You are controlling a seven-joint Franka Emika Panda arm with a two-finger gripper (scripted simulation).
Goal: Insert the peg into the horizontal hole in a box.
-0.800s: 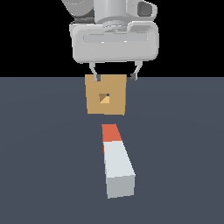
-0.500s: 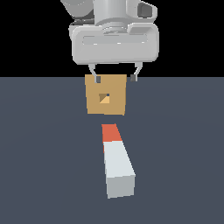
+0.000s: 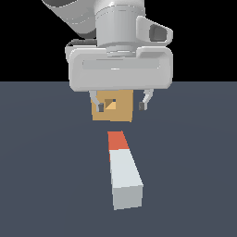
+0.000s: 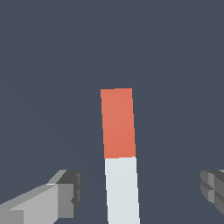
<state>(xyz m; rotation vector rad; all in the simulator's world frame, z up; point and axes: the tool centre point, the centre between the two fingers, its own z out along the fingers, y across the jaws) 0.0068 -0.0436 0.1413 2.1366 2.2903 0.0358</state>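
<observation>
Exterior view: box (image 3: pixel 114 107) hole (image 3: pixel 109 102) unfilled

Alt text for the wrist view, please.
The peg, orange-red end leading and pale grey behind, lies on a dark floor between the open hand's two grey fingertips, untouched. The box is not in view.

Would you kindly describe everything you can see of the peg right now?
The peg is a long, square-sectioned bar, about half pale grey-white and half orange-red. It looks smooth and matte. It lies flat on the dark floor, its red end pointing toward the box, with a gap between them. The open tool hangs above it, fingers either side, touching nothing.
</observation>
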